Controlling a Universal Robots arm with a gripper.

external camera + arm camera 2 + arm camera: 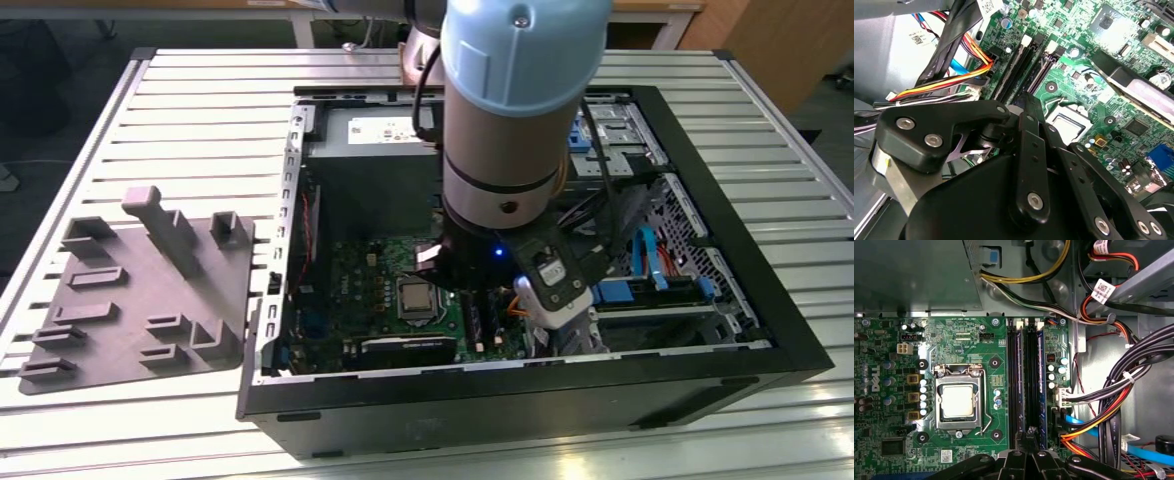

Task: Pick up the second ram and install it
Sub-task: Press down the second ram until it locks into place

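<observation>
The gripper (1030,436) is hanging low inside the open computer case (747,330), which is lying on the slatted metal worktop (200,110) towards the exterior view's right edge. Its black, hard-plastic fingers are drawing in narrow, tips nearly meeting. Nothing is sitting between them.

In the first wrist view the tips are pointing at one end of a black memory slot on the green motherboard (969,340). A long, dark, flat strip is running the length of that slot. I judge this to be the second ram (1030,385), seen edge-on, either going in or already in. How deep it is sitting is not showing. Just beside it, on the side nearer the cable bundle (1114,390), another memory stick (1040,390) is standing in its slot, its bluish face catching the light.

The moulded tray (134,310), matt pale grey with blocky posts, is lying near the worktop's edge on the exterior view's left, well apart from the gripper, and is carrying no dark stick. So the picking up is looking done, and the work is standing at the seating itself.

The processor socket (958,402) is showing a dull metal lid and frame. The cables are looking glossy and pliant, the case walls thin sheet steel.
</observation>
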